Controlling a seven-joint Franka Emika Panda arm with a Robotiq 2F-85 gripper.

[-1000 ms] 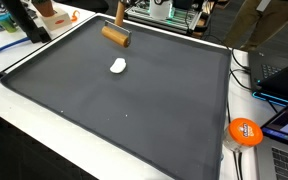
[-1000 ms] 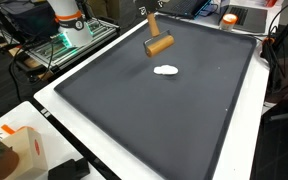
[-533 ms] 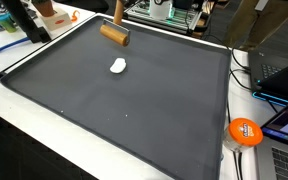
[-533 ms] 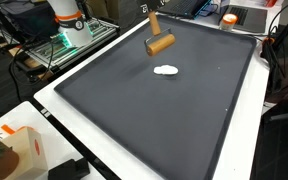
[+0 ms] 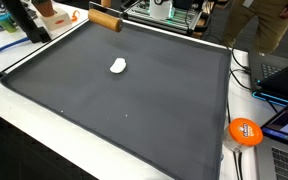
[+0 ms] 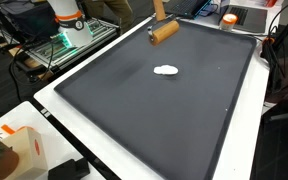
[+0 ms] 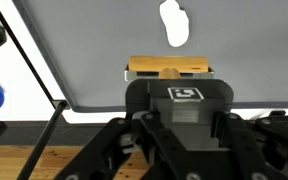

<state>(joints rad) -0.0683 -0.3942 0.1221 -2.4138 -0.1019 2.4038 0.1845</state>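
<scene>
Tan wooden cylinder [image 5: 105, 20], held level — above black mat's [image 5: 134, 100] far edge

Lab, laptops [image 5: 284, 75], cables, equipment rack [image 6: 69, 45]

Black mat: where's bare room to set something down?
The mat is bare nearly everywhere: the whole stretch nearer the camera than the white lump, and both sides of it. It is crowded only at the far edge, where the gripper holds the wooden roller.
</scene>
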